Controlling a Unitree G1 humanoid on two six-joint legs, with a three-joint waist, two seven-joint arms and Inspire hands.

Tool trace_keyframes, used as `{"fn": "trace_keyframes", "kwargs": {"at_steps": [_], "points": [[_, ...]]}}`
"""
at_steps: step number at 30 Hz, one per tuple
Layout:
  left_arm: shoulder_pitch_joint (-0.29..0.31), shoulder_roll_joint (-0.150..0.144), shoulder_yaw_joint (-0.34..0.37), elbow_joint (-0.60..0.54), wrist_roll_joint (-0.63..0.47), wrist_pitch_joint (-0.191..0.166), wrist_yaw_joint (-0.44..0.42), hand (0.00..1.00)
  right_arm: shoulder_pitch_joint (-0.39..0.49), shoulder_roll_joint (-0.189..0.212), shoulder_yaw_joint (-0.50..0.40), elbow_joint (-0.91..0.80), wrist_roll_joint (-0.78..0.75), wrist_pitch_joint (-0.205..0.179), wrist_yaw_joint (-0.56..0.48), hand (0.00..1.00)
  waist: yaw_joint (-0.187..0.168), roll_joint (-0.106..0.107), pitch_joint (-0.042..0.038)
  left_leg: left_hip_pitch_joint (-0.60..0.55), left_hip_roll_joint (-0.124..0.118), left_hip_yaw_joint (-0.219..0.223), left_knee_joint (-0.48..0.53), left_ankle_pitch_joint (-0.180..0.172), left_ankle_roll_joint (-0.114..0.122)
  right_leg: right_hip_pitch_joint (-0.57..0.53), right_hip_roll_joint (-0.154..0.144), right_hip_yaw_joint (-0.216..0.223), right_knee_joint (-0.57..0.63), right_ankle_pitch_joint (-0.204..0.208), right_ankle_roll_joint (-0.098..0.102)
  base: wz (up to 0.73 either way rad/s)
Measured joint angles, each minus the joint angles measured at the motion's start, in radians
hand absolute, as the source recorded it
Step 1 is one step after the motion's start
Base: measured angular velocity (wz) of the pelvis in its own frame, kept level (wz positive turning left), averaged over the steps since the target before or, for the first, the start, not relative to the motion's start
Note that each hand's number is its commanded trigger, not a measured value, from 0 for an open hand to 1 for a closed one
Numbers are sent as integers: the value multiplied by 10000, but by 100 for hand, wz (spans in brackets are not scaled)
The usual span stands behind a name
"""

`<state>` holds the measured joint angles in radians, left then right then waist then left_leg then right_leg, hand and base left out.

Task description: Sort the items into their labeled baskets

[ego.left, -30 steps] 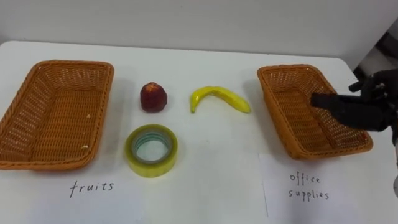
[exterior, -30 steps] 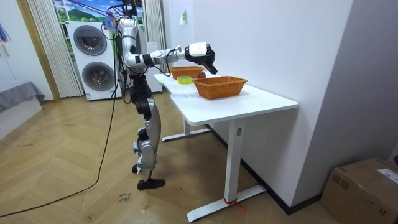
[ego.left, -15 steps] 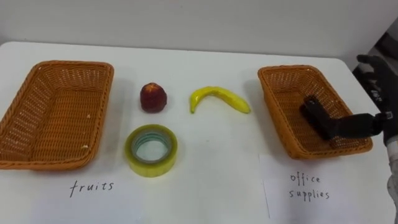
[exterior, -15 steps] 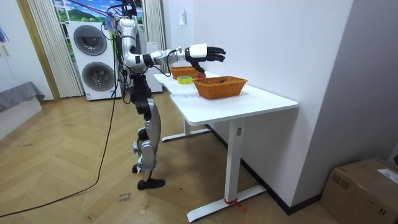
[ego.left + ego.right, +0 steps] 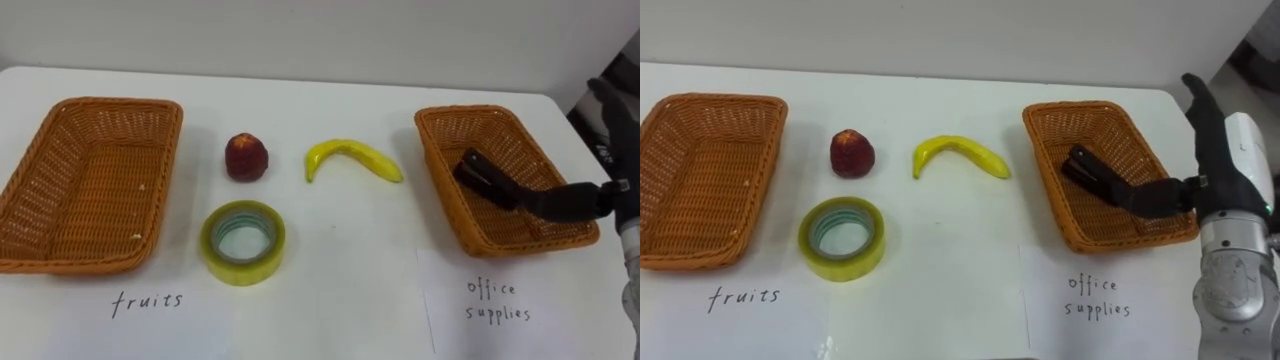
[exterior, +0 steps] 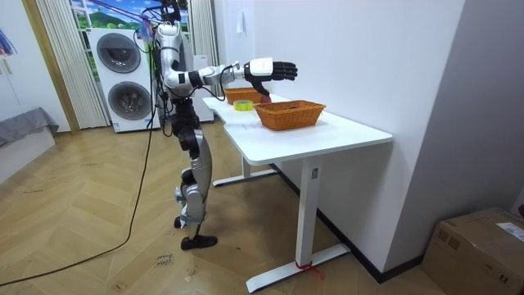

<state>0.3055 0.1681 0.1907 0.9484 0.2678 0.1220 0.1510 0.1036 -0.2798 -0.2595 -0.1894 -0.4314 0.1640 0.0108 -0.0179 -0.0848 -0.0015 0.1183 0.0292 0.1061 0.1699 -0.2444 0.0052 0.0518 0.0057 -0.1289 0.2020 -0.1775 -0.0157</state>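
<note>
My right hand (image 5: 1230, 160) hovers open over the right rim of the office-supplies basket (image 5: 470, 110), fingers straight, thumb reaching left over the basket. A black object (image 5: 482, 177) lies inside that basket, just off the thumb's tip; whether they touch I cannot tell. On the white table between the baskets lie a red apple (image 5: 246, 157), a yellow banana (image 5: 352, 156) and a roll of yellow tape (image 5: 243, 241). The fruits basket (image 5: 100, 103) at the left holds nothing. In the room view I stand at the table's edge with the right hand (image 6: 274, 70) stretched over the near basket (image 6: 291, 113).
Handwritten paper labels lie in front of each basket: "fruits" (image 5: 147, 299) at the left, "office supplies" (image 5: 495, 299) at the right. A wall runs along the table's far edge (image 5: 300, 75). In the room view, washing machines (image 6: 123, 78) stand behind me.
My right hand has opened from a curled grip. The black object it held now lies in the office-supplies basket and has shifted a little to the left.
</note>
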Motion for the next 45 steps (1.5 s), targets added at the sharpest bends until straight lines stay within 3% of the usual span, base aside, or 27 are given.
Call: {"fn": "trace_keyframes", "kwargs": {"at_steps": [8,26,39,45], "points": [[-62,0,3,0,15,0,-2,0,0,-1,0,6,351,-11,0,0,-2,123,10,-9,0,-4,-2,0,0,-4,-2,-21,2,0,0,0],[-201,-3,5,0,14,1,141,0,0,-8,32,6,502,-10,9,0,23,67,7,-12,1,-5,-4,0,-1,-7,-17,-73,17,1,0,0],[-635,8,-90,135,-6,4,115,0,-445,-15,930,-350,1064,-8,659,0,509,66,-10,-52,-6,-55,13,2,2,3,-43,-155,31,2,1,1],[-425,11,-88,111,102,12,107,0,-747,-7,1290,-1131,1336,-3,680,0,633,110,-18,-169,-10,-206,6,5,4,-9,-54,-296,6,3,1,7]]}}
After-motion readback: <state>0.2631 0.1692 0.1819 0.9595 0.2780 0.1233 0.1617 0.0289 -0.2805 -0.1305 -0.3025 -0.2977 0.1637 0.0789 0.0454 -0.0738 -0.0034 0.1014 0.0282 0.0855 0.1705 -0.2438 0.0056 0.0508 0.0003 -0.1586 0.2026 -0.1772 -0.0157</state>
